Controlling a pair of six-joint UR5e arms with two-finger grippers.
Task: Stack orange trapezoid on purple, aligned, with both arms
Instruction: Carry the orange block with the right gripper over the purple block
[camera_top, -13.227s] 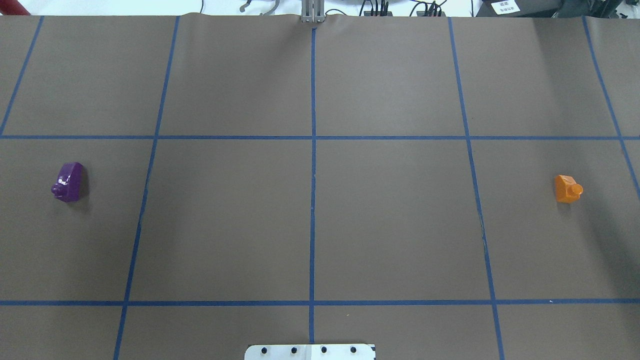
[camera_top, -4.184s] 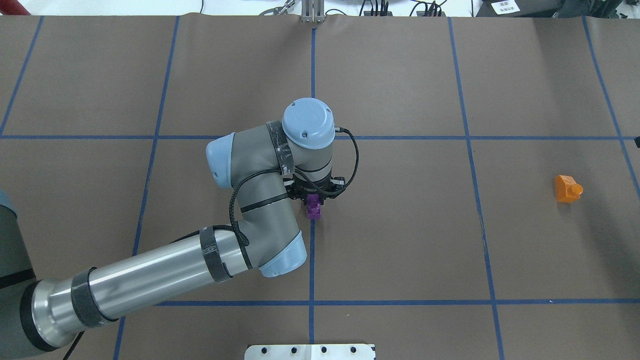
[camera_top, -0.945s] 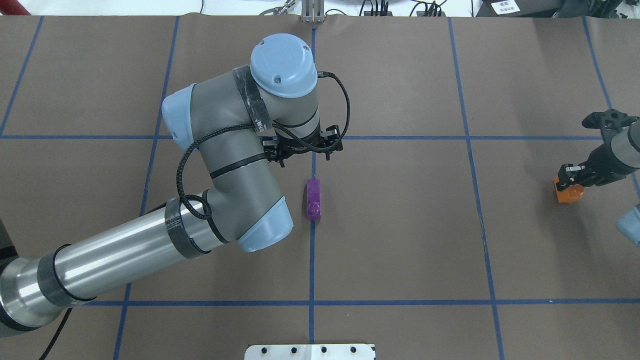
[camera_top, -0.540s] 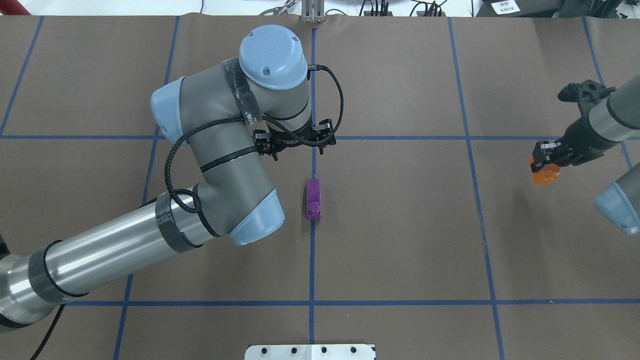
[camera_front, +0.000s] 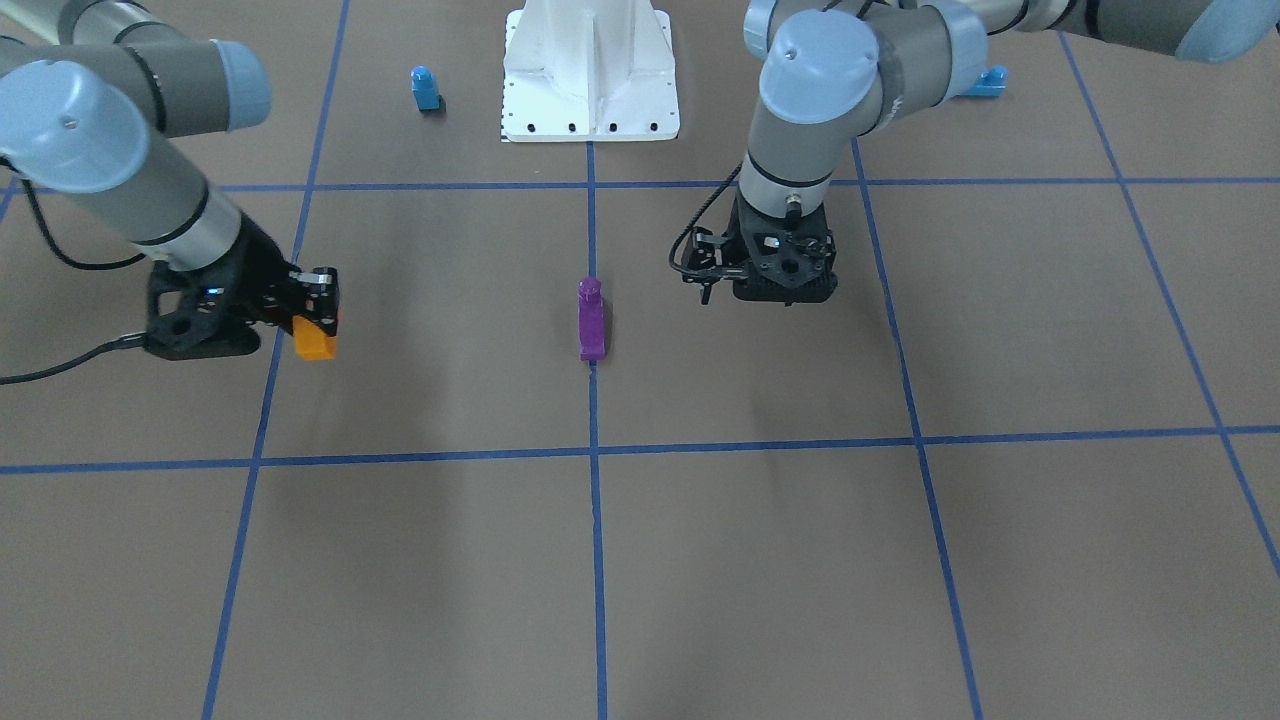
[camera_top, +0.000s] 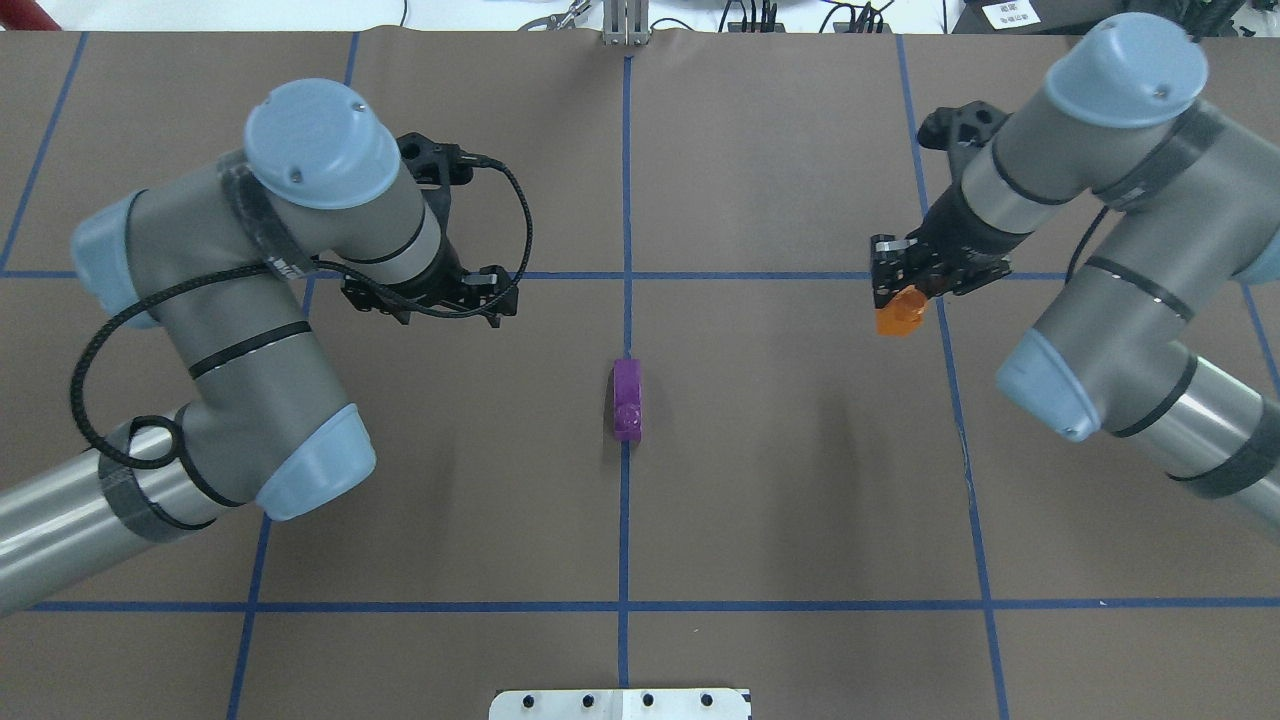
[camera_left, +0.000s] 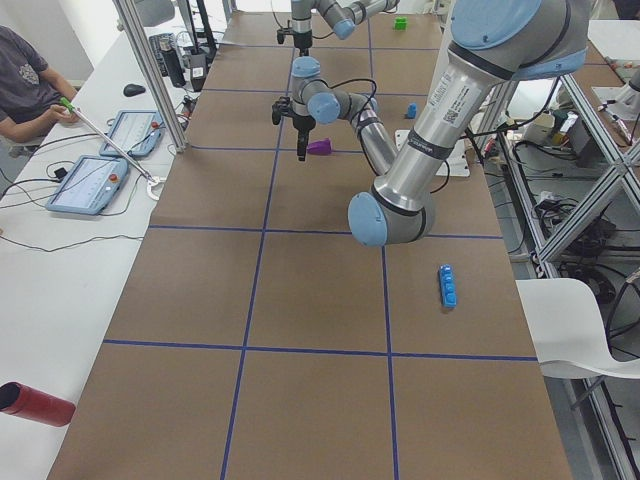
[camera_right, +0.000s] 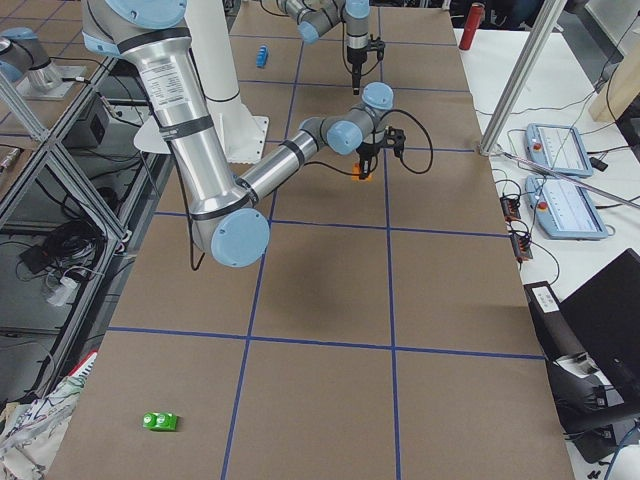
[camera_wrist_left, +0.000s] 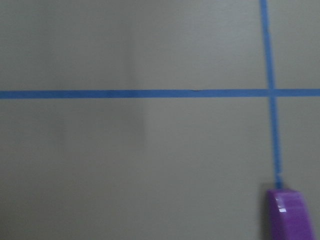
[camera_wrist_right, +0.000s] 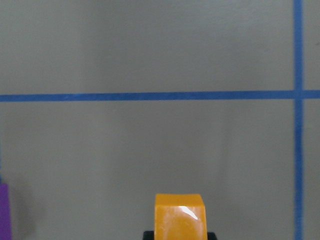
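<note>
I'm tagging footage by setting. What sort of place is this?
Probably a robotics lab: a left arm and right arm reach over a table gridded with blue tape, aluminium framing stands alongside, and an operator sits by control tablets.

I operate in a robotics lab. The bench (camera_top: 800, 480) carries brown paper gridded with blue tape (camera_top: 624, 520). Aluminium posts (camera_right: 520, 78) frame it. Teach pendants (camera_right: 567, 212) and an operator (camera_left: 22, 80) occupy the white side table (camera_left: 40, 260).
</note>
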